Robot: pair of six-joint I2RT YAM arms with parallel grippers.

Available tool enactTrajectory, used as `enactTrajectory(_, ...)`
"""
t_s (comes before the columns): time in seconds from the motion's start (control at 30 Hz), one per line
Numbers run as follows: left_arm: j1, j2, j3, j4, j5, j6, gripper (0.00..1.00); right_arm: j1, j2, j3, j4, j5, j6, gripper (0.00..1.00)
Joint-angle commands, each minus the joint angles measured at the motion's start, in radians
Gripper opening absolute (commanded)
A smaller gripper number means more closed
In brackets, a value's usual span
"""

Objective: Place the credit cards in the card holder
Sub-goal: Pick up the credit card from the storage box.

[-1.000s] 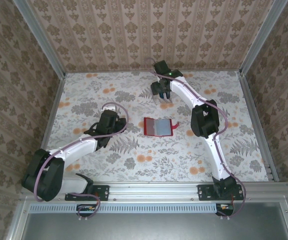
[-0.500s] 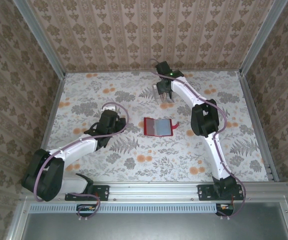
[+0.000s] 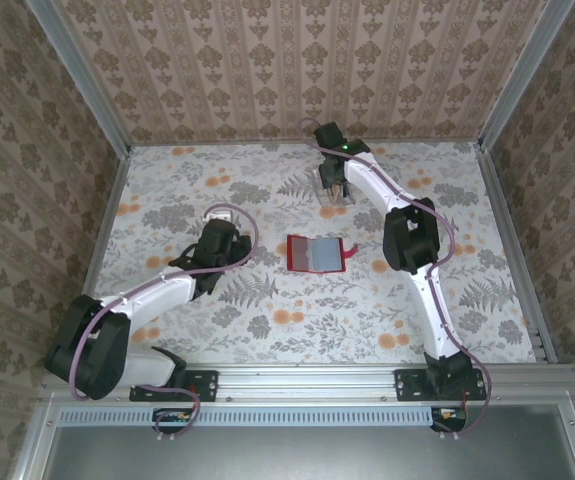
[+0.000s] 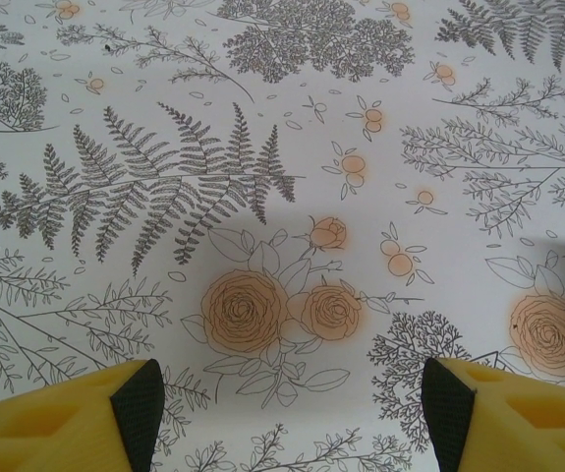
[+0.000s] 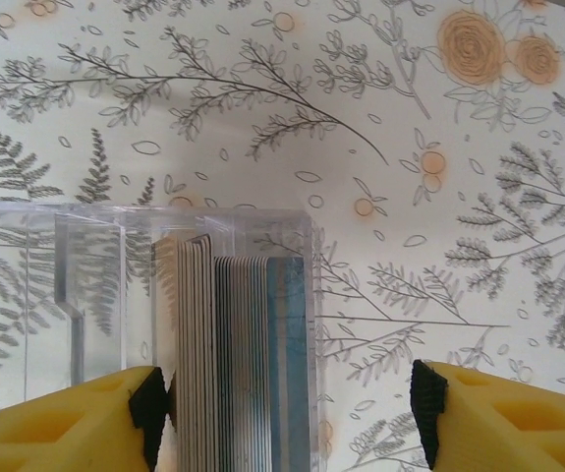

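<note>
The card holder lies open in the middle of the table, red with a grey-blue inner face. Several credit cards stand on edge, packed in a clear plastic box at the far side. My right gripper hangs over that box, open. Its left pad sits against the outermost card. Its right pad stands beyond the box wall, over bare cloth. My left gripper is open above the flowered cloth, left of the holder, with nothing between its fingers.
A floral cloth covers the table, with raised papered walls at the back and sides. The left arm lies low across the near left. The right arm reaches along the right side to the far middle.
The right gripper has shifted a little to the right over the card box and its jaws have narrowed slightly. The left arm and the card holder have not moved.
</note>
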State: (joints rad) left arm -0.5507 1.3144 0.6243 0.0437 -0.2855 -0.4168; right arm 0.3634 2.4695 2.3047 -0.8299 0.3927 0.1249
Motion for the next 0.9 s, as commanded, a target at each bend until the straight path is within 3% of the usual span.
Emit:
enactTrajectory(0.0, -0.011, 0.002, 0.021, -0.003, -0.011, 0.021, 0.73, -0.009, -0.073, -0.029, -0.035, 0.077, -0.047, 0.67)
enactTrajectory(0.1, -0.011, 0.003, 0.021, -0.004, -0.016, 0.023, 0.73, -0.008, -0.074, -0.033, -0.039, 0.076, -0.072, 0.63)
enactTrajectory(0.23, -0.011, 0.004, 0.017, 0.007, 0.001, 0.024, 0.73, -0.009, -0.067, -0.033, -0.047, 0.049, -0.088, 0.48)
enactTrajectory(0.57, -0.011, 0.012, 0.019, 0.005, -0.001, 0.024, 0.73, -0.006, -0.069, -0.038, -0.052, 0.051, -0.108, 0.26)
enactTrajectory(0.87, -0.011, 0.014, 0.023, 0.007, 0.021, 0.026, 0.73, 0.009, -0.073, -0.037, -0.045, 0.104, -0.136, 0.16)
